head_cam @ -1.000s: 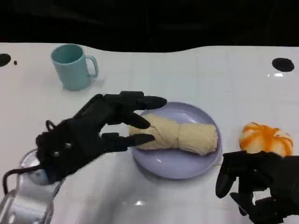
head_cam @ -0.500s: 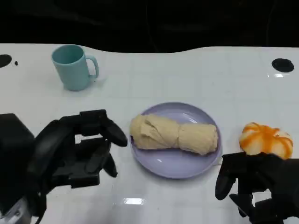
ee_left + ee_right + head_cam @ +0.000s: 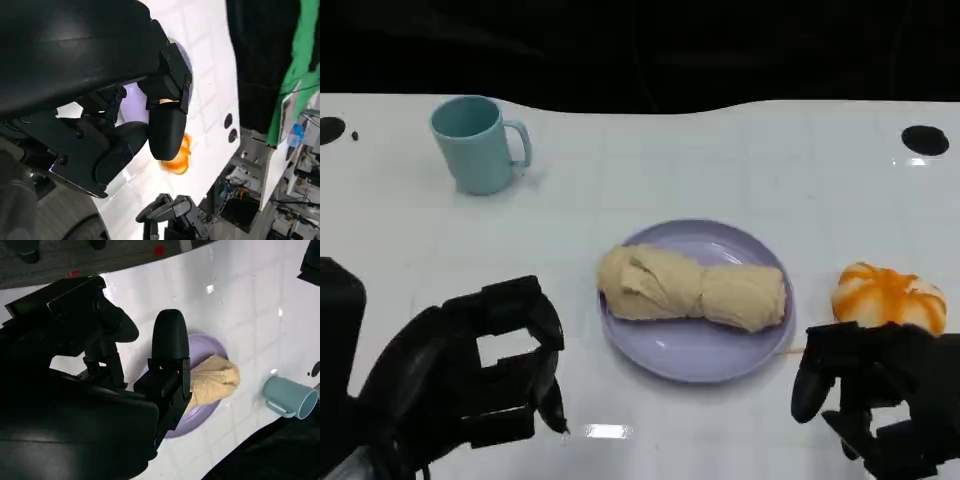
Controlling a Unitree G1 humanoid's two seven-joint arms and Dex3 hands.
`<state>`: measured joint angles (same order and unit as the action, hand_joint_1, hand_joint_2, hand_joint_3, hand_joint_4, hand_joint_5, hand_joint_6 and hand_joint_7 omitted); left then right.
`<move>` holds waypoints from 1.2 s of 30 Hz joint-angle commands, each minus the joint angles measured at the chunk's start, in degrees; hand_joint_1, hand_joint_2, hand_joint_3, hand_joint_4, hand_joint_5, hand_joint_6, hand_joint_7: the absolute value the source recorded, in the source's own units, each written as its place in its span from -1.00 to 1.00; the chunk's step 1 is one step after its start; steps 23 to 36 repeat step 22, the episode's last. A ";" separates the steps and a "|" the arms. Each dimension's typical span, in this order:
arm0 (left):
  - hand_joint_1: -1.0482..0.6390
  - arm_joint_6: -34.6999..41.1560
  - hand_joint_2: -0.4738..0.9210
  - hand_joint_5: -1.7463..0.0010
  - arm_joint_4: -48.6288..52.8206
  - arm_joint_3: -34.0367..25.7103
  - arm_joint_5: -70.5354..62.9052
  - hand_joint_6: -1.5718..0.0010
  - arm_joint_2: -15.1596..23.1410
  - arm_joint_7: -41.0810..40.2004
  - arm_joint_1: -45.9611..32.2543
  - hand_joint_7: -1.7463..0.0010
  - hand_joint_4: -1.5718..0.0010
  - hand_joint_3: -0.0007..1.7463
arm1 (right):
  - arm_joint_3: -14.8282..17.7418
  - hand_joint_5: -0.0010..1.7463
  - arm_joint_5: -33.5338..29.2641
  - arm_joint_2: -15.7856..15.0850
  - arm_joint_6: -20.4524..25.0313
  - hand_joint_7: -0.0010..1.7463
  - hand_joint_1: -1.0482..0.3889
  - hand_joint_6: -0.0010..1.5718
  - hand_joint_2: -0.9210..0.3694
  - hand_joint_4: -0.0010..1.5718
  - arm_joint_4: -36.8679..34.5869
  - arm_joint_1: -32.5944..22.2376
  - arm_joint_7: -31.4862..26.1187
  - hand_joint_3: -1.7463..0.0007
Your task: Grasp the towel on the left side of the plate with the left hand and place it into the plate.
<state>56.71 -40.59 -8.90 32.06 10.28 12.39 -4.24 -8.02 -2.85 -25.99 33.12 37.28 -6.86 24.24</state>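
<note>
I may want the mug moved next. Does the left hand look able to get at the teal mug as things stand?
Probably yes. The left hand holds nothing, and only bare table lies between it and the teal mug, which stands upright and apart from the plate. Whether the arm stretches that far is uncertain.

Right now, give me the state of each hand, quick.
Left hand: closed, holding nothing, off to the left of the plate where the towel lies.
Right hand: closed, holding nothing, near the orange object.
</note>
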 commanded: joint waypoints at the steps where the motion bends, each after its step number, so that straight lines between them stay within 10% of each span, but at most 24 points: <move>1: 0.13 -1.28 0.50 -1.00 4.43 1.00 -0.50 0.15 0.00 -0.53 0.63 -1.00 -0.03 0.44 | 1.08 0.92 0.57 -0.52 -1.11 0.63 0.52 -0.13 -0.49 -0.10 -0.60 -0.38 0.27 -0.20; 36: 0.14 -4.18 0.46 -1.00 7.14 3.18 -1.60 0.14 2.21 -0.70 1.28 -0.98 -0.05 0.49 | 1.49 0.91 0.40 -0.09 -4.25 0.63 0.51 -0.13 -0.48 -0.09 -2.35 -0.41 -0.04 -0.21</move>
